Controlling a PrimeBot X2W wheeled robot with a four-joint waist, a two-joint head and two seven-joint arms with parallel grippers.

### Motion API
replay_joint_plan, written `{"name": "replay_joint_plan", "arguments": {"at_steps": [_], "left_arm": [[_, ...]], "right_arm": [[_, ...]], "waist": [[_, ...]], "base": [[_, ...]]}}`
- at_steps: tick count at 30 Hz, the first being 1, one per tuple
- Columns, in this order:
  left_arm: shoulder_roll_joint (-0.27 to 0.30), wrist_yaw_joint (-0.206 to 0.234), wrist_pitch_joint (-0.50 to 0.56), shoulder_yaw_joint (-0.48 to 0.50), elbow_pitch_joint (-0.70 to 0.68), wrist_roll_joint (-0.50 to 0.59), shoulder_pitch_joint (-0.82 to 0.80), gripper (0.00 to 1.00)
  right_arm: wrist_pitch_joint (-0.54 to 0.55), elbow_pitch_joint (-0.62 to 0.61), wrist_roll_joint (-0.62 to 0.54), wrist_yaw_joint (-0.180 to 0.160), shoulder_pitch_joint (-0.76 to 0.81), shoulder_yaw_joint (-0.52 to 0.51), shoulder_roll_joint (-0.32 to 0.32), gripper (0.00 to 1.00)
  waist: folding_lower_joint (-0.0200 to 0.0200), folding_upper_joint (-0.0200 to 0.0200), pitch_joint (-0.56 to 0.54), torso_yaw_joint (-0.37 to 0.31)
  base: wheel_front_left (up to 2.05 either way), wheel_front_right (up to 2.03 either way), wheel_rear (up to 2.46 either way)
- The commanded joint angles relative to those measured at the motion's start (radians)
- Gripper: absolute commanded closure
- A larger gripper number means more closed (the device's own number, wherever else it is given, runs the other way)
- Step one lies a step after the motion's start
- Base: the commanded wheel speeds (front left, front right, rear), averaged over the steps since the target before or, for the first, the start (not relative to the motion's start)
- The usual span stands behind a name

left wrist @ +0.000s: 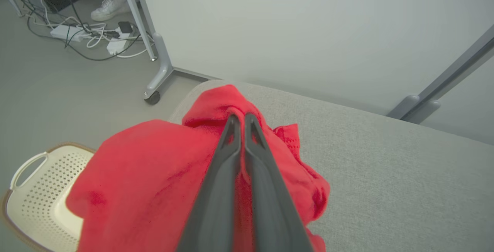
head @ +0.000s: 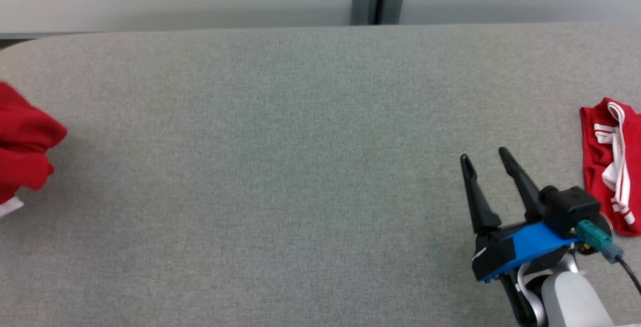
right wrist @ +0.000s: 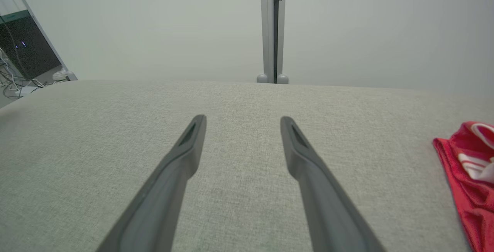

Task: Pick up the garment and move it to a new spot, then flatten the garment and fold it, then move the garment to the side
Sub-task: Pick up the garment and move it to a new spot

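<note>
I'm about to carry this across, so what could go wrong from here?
The left hand is shut on just a bunched fold of the red garment near the end of the table, with a basket on the floor beside; a slip might drop it there. The open right hand sits close to the striped garment and could snag it.

The right arm (head: 571, 297) comes in from the near right, pale forearm low. Its blue-and-black wrist (head: 526, 247) is angled so the two dark fingers (head: 475, 192) point far and slightly left. The right jaws stand wide apart and empty. The left jaws are pressed together, their fingertips (left wrist: 231, 136) pinching the red garment (left wrist: 154, 175).
</note>
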Motion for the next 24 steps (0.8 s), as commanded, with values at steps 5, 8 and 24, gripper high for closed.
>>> {"name": "replay_joint_plan", "arguments": {"at_steps": [5,8,24], "left_arm": [[-0.013,0.004,0.05,-0.071,-0.166,0.044,-0.101,1.0],[-0.037,-0.002,0.081,-0.112,-0.254,0.051,-0.164,1.0],[-0.423,-0.046,0.016,-0.466,-0.252,0.11,-0.252,1.0]], "right_arm": [[-0.001,0.022,0.017,0.001,0.035,0.026,0.01,0.0],[0.003,0.029,0.024,0.001,0.044,0.04,0.013,0.0],[0.004,0.031,0.049,0.001,0.035,0.062,0.019,0.0]], "waist": [[0.0002,0.0,-0.101,-0.039],[0.0002,0.0,-0.134,-0.057],[0.0002,0.0,-0.116,-0.169]], "base": [[0.0,0.0,0.0],[0.0,0.0,0.0],[0.0,0.0,0.0]]}}
